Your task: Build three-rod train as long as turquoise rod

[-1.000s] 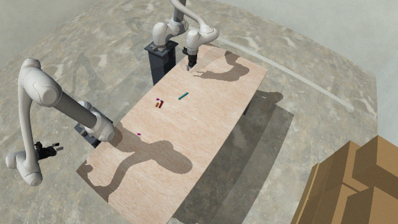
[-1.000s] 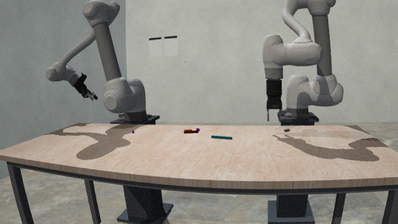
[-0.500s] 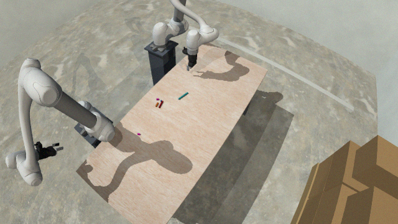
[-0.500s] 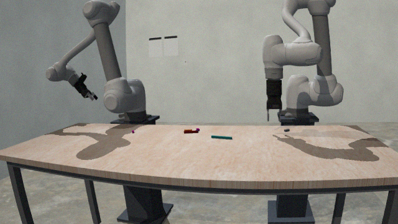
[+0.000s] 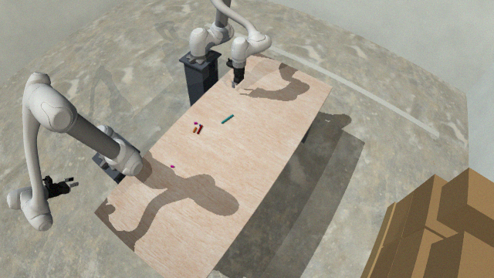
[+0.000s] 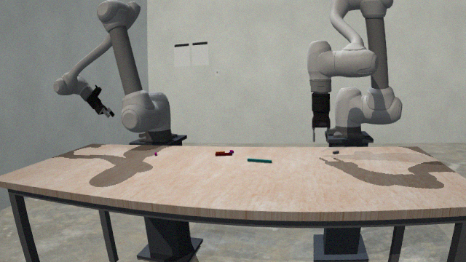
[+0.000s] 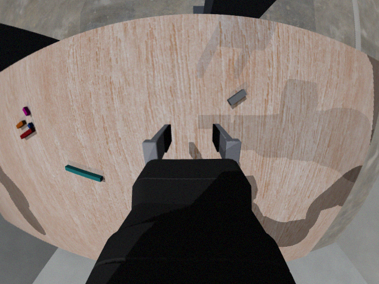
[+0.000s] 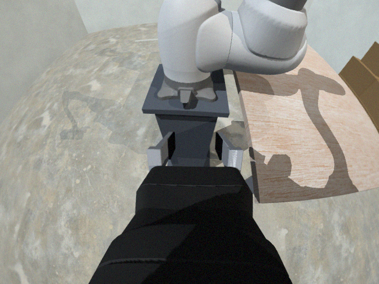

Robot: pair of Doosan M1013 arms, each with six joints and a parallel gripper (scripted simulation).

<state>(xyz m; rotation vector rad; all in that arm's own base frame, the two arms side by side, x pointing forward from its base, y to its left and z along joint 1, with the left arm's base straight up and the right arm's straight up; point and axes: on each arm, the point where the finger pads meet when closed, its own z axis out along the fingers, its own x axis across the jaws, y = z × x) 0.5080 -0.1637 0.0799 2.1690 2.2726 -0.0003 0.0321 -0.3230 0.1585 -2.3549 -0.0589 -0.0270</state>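
Your left end effector (image 5: 236, 85) (image 6: 321, 135) (image 7: 192, 132) is released above the tabletop (image 5: 247, 154) (image 6: 233, 189) (image 7: 128, 91) (image 8: 305, 122); your right one, the right end effector (image 5: 72, 182) (image 6: 109, 113) (image 8: 195, 140), is released beyond its edge. The left wrist and exterior views show you the grey rod (image 6: 336, 152) (image 7: 237, 97) near the arms' long edge. Only the top and exterior views show the lone magenta rod (image 5: 172, 166) (image 6: 156, 153). You can't see inside the cardboard boxes (image 5: 421, 216) (image 8: 364, 79). The turquoise rod (image 5: 228, 119) (image 6: 259, 161) (image 7: 83, 173) points roughly along the long edges, between the grey rod and the red rod (image 5: 200, 130) (image 6: 223, 153) (image 7: 27, 133).
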